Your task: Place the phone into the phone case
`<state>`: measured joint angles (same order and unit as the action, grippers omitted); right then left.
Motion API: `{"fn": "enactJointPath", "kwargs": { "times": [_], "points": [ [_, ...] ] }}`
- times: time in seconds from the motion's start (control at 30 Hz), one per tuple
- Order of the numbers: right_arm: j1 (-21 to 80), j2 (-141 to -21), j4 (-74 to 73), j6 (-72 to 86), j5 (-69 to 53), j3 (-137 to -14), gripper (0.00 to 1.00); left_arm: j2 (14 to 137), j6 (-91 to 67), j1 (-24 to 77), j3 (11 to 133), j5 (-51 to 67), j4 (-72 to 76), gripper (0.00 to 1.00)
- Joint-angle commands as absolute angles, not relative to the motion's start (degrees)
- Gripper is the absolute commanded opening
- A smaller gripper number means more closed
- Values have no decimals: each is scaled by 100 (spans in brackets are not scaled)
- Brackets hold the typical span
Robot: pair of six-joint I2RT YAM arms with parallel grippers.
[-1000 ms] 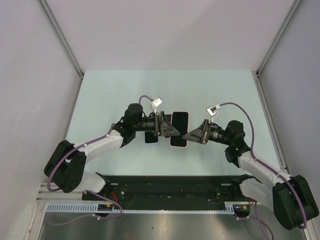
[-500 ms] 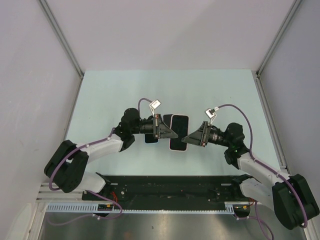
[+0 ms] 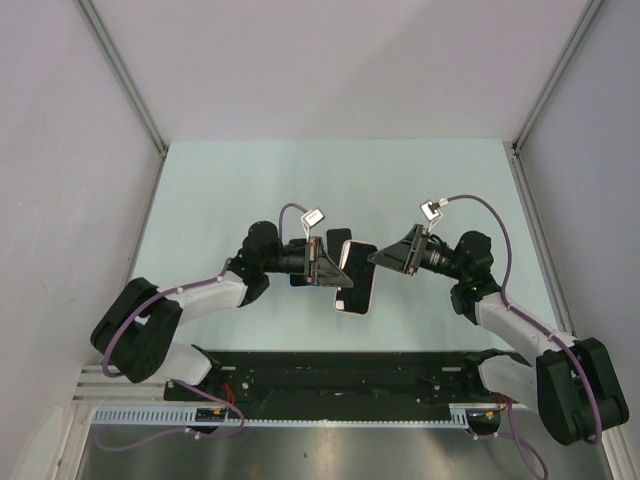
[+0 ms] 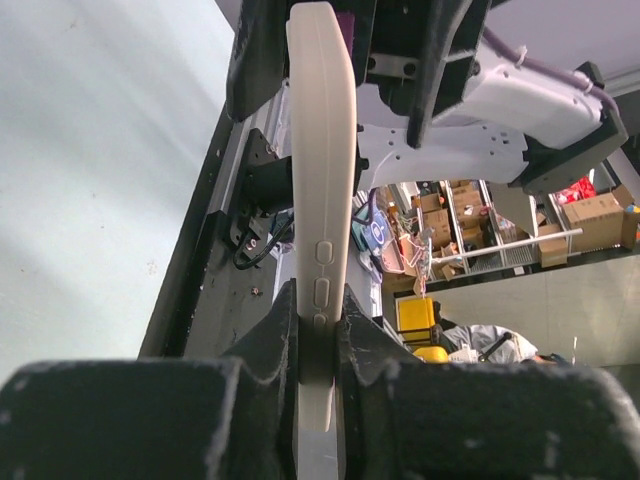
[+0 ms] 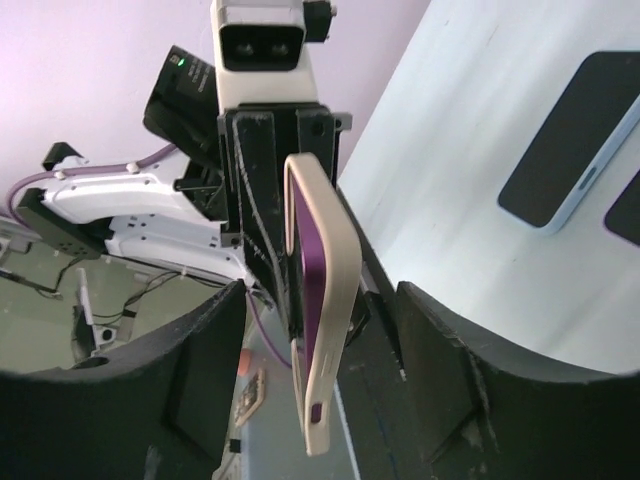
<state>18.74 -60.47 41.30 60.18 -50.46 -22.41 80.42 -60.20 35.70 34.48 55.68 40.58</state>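
Note:
A cream phone case with a purple phone showing inside its rim is held in the air, edge-on to both wrist cameras. My left gripper is shut on the long edge of the phone case, just below its side buttons. The right gripper is open, with one finger on each side of the case and neither touching it. From above, the phone case hangs between the left gripper and the right gripper, dark screen facing up.
Two other dark phones lie flat on the pale table: one half hidden under my left wrist, one just behind it. In the right wrist view they appear as a blue-rimmed phone and another phone.
The left gripper has closed on the case while the right gripper has opened and let go of it. The case has tilted and shifted slightly toward the near edge.

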Motion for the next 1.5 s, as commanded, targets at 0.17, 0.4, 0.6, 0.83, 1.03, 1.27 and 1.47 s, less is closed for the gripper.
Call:
{"fn": "enactJointPath", "kwargs": {
  "times": [0.17,0.4,0.6,0.83,1.03,1.27,1.47],
  "points": [
    [1758,-7198,4859,5984,-5695,-2953,40,8270,-6381,3577,3454,5898,4860,0],
    [1749,-7295,4562,5415,-5485,-2962,0,8227,-5278,3560,3735,5127,2993,0],
    [1740,-7234,3508,4685,-5458,-3339,3,8200,-4896,3560,4113,5080,1900,0],
    [1837,-7128,2963,4729,-5976,-3305,50,7840,-5211,3551,4166,5036,2293,0],
    [2197,-6751,2557,4490,-5898,-2946,51,7497,-5677,3437,3920,4843,2821,0],
    [2259,-6609,3322,5159,-5836,-2646,23,7409,-5731,3428,3885,4685,2936,0],
    [2329,-6557,3349,5440,-5573,-2646,0,7278,-4994,3437,4069,4281,1918,0]
  ]
}}
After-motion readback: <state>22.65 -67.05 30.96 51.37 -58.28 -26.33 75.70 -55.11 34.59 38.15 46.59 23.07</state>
